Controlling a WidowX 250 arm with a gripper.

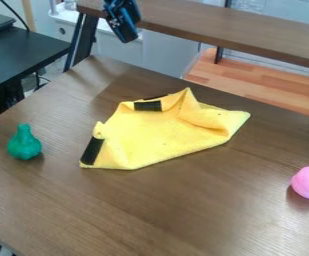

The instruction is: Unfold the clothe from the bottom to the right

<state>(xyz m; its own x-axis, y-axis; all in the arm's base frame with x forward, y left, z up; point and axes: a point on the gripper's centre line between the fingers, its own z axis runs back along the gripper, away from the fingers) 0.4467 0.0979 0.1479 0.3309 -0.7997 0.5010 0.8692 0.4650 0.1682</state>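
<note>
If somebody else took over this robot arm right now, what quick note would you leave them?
Gripper: raised beyond the table's far edge, away from the cloth.
Cloth: the yellow cloth lies mid-table, partly folded and rumpled, between the green toy and the pink one.
Done: the cloth is not fully unfolded.
Left: unfold it from the bottom to the right, then probably smooth the raised folds.

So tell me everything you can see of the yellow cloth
The yellow cloth is bright, soft-looking fabric, lying partly folded and rumpled on the brown table, between the green object and the pink one. One black patch sits along its left corner, another near its upper edge. A raised fold peaks at the top, and bunched creases run toward the pointed right corner. Only the table visibly touches it.
</note>
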